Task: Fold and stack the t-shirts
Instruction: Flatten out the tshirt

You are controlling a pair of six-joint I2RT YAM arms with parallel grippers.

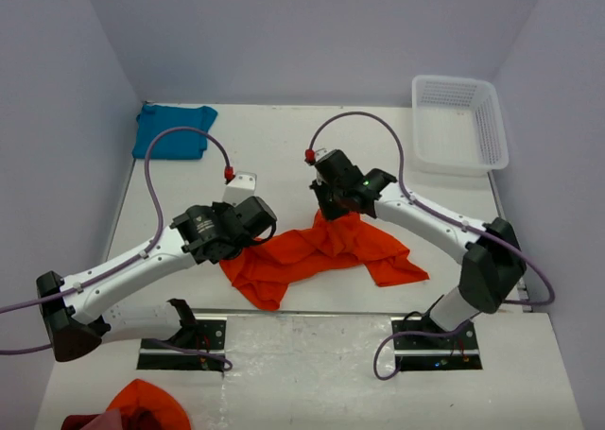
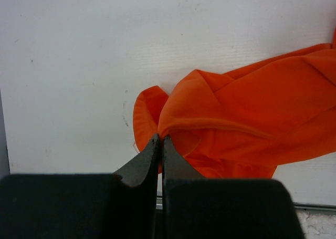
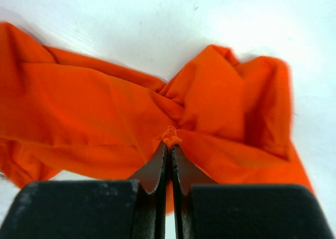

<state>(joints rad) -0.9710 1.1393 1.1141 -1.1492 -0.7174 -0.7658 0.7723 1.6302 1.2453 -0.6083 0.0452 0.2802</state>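
The orange t-shirt (image 1: pixel 321 252) lies crumpled across the middle of the table, between the two arms. My left gripper (image 1: pixel 238 245) is shut on its left edge; the left wrist view shows a fold of the orange t-shirt (image 2: pixel 247 118) pinched at my left gripper's (image 2: pixel 160 139) tips. On the cloth's upper middle my right gripper (image 1: pixel 337 213) is shut as well, with a bunched bit of the orange t-shirt (image 3: pixel 105 113) squeezed between the tips of my right gripper (image 3: pixel 170 144). The teal-blue t-shirt (image 1: pixel 173 129) lies folded in the far left corner, away from both grippers.
A white plastic basket (image 1: pixel 458 120) stands at the far right corner. Orange and dark red cloth (image 1: pixel 142 409) lies heaped at the near left, in front of the arm bases. Walls close in the table on the left, back and right.
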